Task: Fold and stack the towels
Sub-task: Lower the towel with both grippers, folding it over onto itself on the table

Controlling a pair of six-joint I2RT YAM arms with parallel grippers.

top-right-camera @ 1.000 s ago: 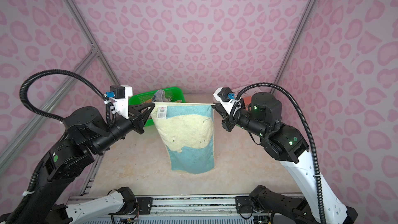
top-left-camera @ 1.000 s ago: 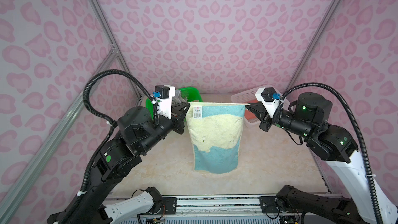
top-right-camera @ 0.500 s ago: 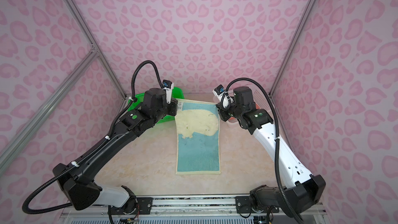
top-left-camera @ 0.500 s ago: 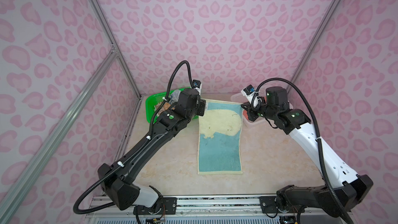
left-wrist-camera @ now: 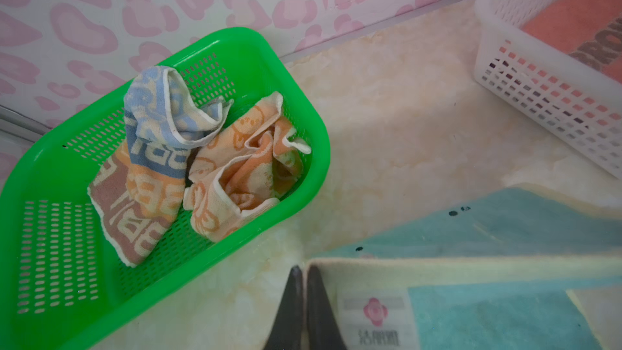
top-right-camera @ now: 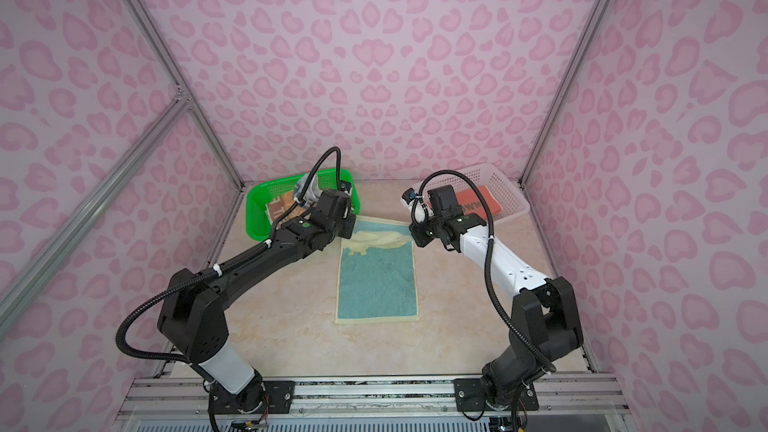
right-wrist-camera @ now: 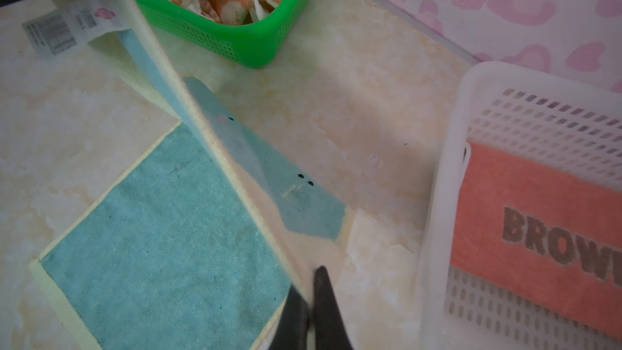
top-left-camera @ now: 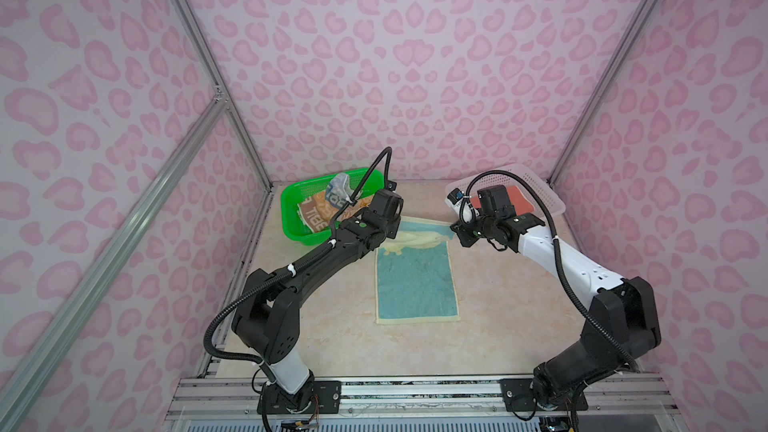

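**Fold of the blue-green towel [top-left-camera: 415,284] in hand.** Its near part lies flat on the table [top-left-camera: 498,326], between the green basket [top-left-camera: 286,218] of crumpled towels [left-wrist-camera: 235,163] and the white basket [top-right-camera: 498,180] holding a folded coral towel [right-wrist-camera: 538,217]; left gripper [left-wrist-camera: 302,274] and right gripper [right-wrist-camera: 311,284], jaws pinched narrow, each hold a raised far corner; the next move, as judged, calls for carrying that edge evenly to the near edge, corners matched, before release.

Coral towel [right-wrist-camera: 538,196] — "BROW", cut off; teal towel [top-left-camera: 415,280] tag [left-wrist-camera: 373,321] unreadable.
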